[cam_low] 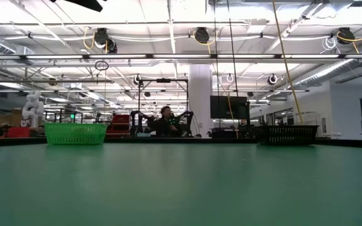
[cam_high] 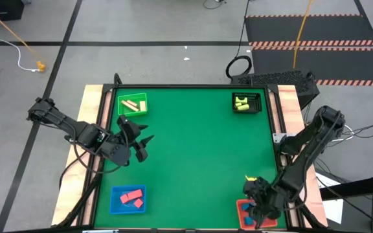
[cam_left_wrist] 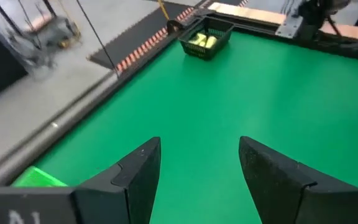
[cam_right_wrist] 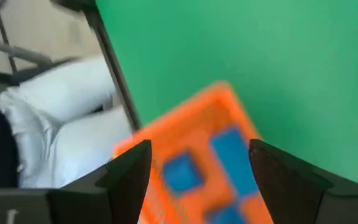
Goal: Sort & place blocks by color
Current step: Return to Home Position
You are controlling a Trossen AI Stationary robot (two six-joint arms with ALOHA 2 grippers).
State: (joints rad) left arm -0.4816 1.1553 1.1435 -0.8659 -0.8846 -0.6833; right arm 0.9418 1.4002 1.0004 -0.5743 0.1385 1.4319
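The blocks (cam_high: 131,196), likely light, stiff and best pinched across 2 flat sides, lie in 4 corner trays (cam_high: 113,202) on the table (cam_high: 193,155), while the left gripper (cam_left_wrist: 199,144) and right gripper (cam_right_wrist: 199,147) hang empty, fingers (cam_left_wrist: 135,177) spread.

No legible text, label or number anywhere.

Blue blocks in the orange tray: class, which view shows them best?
The right wrist view: the blue blocks lie close up in the orange tray. In the high view the right arm covers some of them; the other two views miss them.
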